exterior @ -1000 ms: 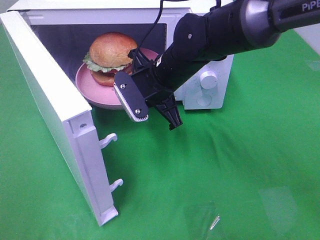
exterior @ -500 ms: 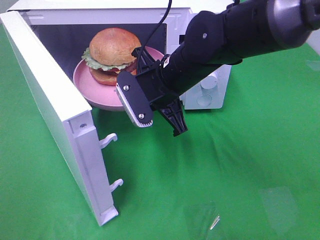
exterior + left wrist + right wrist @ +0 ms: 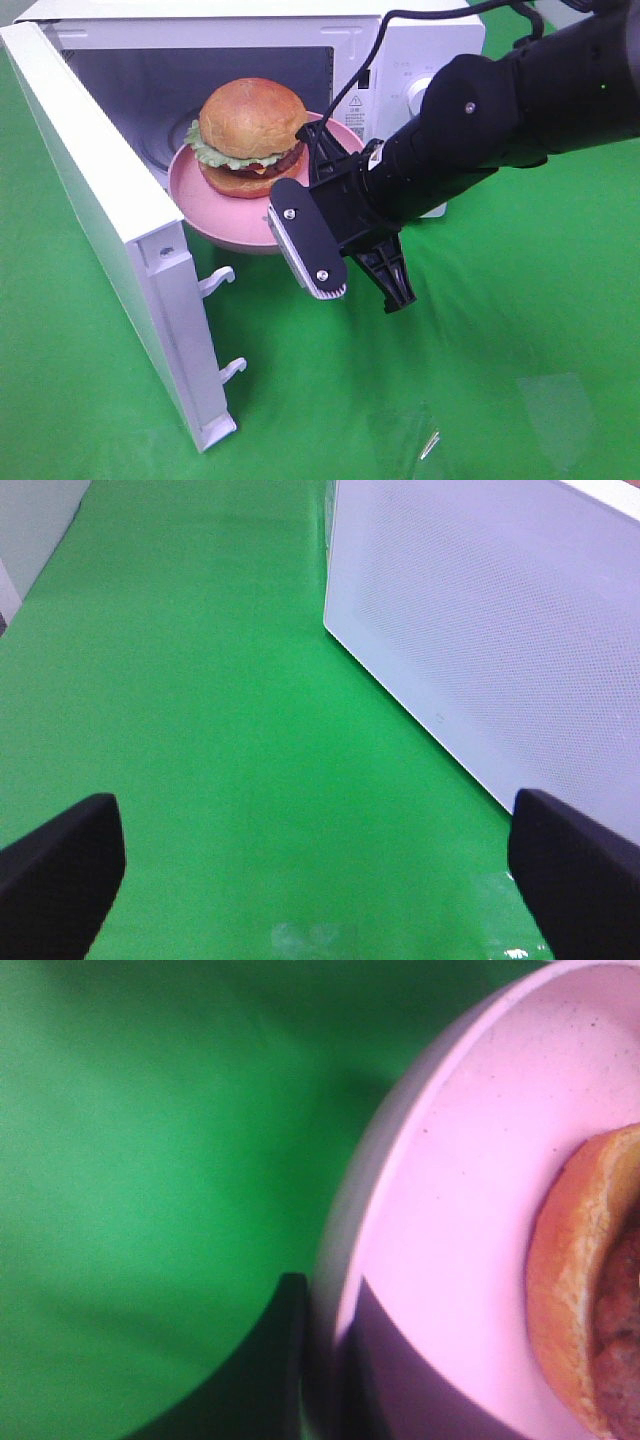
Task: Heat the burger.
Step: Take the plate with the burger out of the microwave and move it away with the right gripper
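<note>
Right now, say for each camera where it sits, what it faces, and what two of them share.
Exterior high: mounted above, looking down at the open microwave, the burger on its plate, and the right arm.
Left wrist: on the left arm, facing green cloth and the microwave's white side; open left gripper fingers show.
Right wrist: at the plate's rim, right gripper shut on it.
Shared: exterior and right wrist both show plate and burger.

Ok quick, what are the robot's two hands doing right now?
Left gripper: open, holding nothing.
Right gripper: shut on the rim of the pink plate with the burger on it.
</note>
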`<state>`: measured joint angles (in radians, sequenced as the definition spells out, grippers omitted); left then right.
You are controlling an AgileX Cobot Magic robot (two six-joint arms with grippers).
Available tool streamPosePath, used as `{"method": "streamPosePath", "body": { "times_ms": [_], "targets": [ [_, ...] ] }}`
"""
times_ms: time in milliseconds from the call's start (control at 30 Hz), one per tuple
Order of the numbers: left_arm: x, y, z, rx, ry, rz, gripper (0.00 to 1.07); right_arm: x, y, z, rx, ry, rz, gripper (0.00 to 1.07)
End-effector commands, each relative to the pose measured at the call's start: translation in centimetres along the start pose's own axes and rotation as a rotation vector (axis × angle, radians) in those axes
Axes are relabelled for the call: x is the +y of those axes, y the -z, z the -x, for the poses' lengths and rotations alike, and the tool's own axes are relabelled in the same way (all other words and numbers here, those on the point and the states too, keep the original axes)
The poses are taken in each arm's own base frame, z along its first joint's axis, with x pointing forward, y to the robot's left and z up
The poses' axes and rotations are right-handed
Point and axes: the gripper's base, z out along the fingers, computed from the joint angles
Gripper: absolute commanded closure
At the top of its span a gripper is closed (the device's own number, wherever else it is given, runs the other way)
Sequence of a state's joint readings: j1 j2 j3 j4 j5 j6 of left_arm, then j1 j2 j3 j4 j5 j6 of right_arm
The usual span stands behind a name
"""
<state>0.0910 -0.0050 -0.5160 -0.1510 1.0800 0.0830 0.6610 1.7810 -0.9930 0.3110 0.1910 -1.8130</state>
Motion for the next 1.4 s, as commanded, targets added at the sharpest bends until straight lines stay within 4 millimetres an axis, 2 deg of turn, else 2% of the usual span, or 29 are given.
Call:
{"method": "streamPosePath", "body": {
  "times_ms": [33, 67, 133, 233, 433, 667, 733, 833, 933, 1033, 1167, 1333, 1400],
  "targets": [
    [0.0, 0.2, 0.0, -0.029, -0.002, 0.002, 0.08, -0.5, 2.0, -0.4, 0.026, -0.063, -0.132, 1.07],
    [0.0, 0.2, 0.0, -0.029, -0.002, 0.002, 0.08, -0.5, 2.0, -0.4, 0.026, -0.063, -0.132, 1.07],
    [0.0, 0.2, 0.0, -0.029, -0.002, 0.002, 0.08, 0.8, 3.0, -0.5, 0.031, -0.093, -0.135, 1.07],
    [0.0, 0.2, 0.0, -0.029, -0.002, 0.002, 0.08, 1.1, 3.3, -0.5, 0.031, -0.097, -0.135, 1.07],
    [0.0, 0.2, 0.0, -0.029, -0.002, 0.002, 0.08, 2.8, 5.6, -0.5, 0.031, -0.126, -0.155, 1.07],
    [0.0, 0.2, 0.0, -0.029, -0.002, 0.002, 0.08, 4.4, 7.4, -0.4, 0.028, -0.149, -0.165, 1.07],
    [0.0, 0.2, 0.0, -0.029, -0.002, 0.002, 0.08, 5.4, 8.7, -0.4, 0.024, -0.174, -0.177, 1.07],
    [0.0, 0.2, 0.0, -0.029, -0.002, 0.002, 0.08, 6.0, 9.4, -0.4, 0.02, -0.185, -0.182, 1.07],
    [0.0, 0.2, 0.0, -0.029, -0.002, 0.002, 0.08, 7.5, 10.8, -0.4, 0.018, -0.185, -0.176, 1.07],
    [0.0, 0.2, 0.0, -0.029, -0.002, 0.002, 0.08, 7.7, 11.1, -0.4, 0.019, -0.184, -0.182, 1.07],
    [0.0, 0.2, 0.0, -0.029, -0.002, 0.002, 0.08, 9.1, 13.0, -0.4, 0.017, -0.219, -0.191, 1.07],
    [0.0, 0.2, 0.0, -0.029, -0.002, 0.002, 0.08, 9.7, 14.2, -0.5, 0.036, -0.216, -0.172, 1.07],
    [0.0, 0.2, 0.0, -0.029, -0.002, 0.002, 0.08, 9.9, 15.2, -0.6, 0.055, -0.231, -0.184, 1.07]
  ]
}}
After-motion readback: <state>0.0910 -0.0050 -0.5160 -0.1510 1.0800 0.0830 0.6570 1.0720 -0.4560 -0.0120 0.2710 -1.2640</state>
